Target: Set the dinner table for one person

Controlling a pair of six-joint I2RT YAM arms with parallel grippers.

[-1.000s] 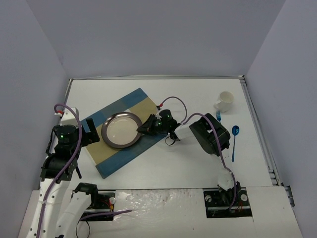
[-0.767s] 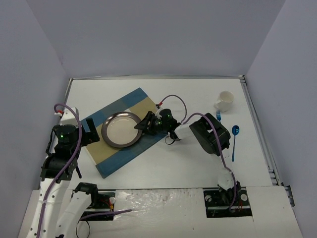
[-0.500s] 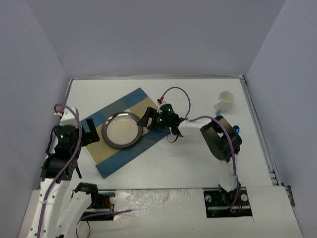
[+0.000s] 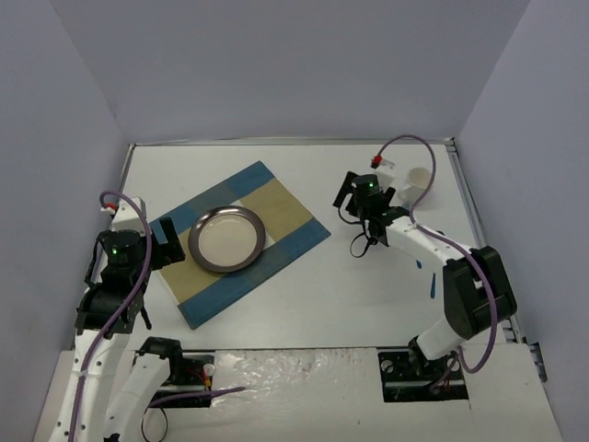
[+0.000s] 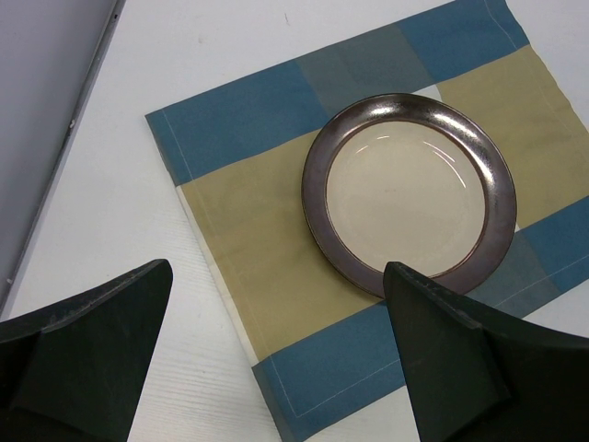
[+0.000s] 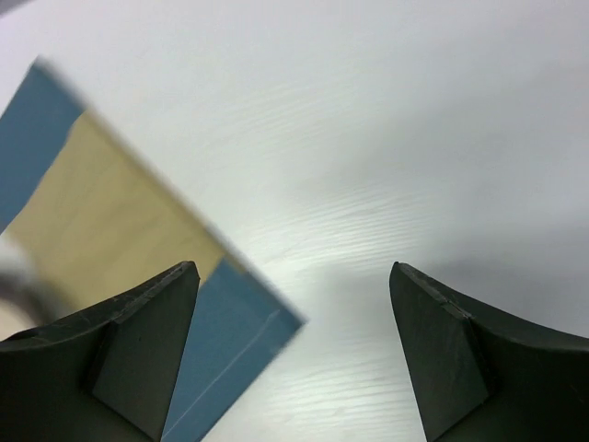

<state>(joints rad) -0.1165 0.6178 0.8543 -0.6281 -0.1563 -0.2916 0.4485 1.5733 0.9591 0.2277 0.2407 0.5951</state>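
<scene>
On the dinner table lies a blue-and-tan striped placemat with a dark-rimmed cream plate on it. My left gripper hangs open over the mat's left edge; in the left wrist view the plate and placemat lie ahead of the gripper, nothing between its fingers. My right gripper is open and empty, right of the mat. In the right wrist view, blurred, the gripper is above bare table, with the mat's corner at the left.
A white mug stands at the back right, partly behind the right arm. Bits of blue cutlery show beside the right forearm. The table's metal rim runs along the right side. Grey walls enclose the table.
My right gripper has opened, let go of the plate's right rim and swung back to the right, toward the mug. The plate stays on the placemat. The left arm has not moved.
</scene>
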